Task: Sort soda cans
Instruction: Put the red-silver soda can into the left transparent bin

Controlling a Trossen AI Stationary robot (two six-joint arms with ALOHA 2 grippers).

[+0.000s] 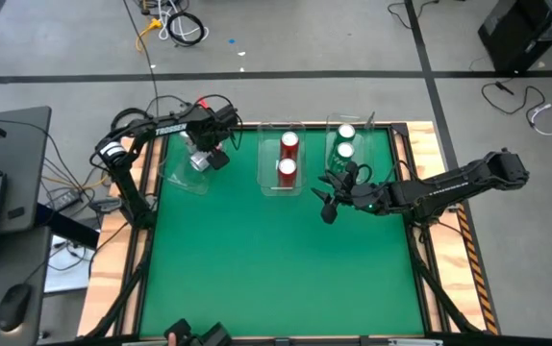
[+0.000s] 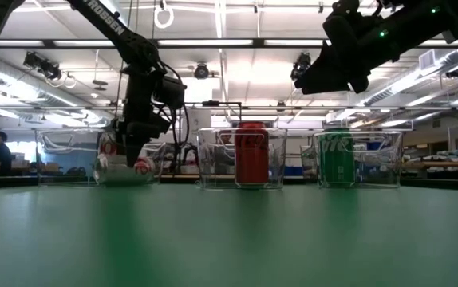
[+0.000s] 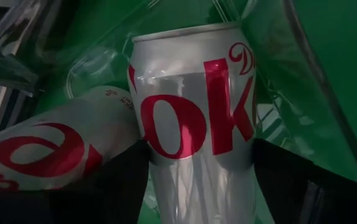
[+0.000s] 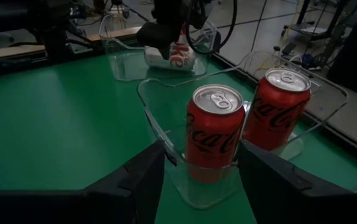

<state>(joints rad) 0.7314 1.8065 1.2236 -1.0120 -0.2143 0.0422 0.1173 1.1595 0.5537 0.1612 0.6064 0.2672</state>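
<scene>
My left gripper [image 1: 207, 154] is down inside the leftmost clear bin [image 1: 172, 177] at the far side of the green table [image 1: 276, 259], its fingers [image 3: 119, 180] clamped on a silver Diet Coke can [image 3: 194, 106]; a second silver Diet Coke can [image 3: 48, 146] lies on its side in the same bin, touching the one I hold; the two red Coca-Cola cans [image 1: 288, 157] stand upright in the middle bin [image 1: 266, 178], one behind the other; the two green cans [image 1: 344, 141] stand in the right-hand bin [image 1: 332, 125]; my right gripper [image 1: 332, 192] hangs above the table just in front of that bin, fingers [image 4: 141, 177] spread apart and holding nothing, facing the red cans.
</scene>
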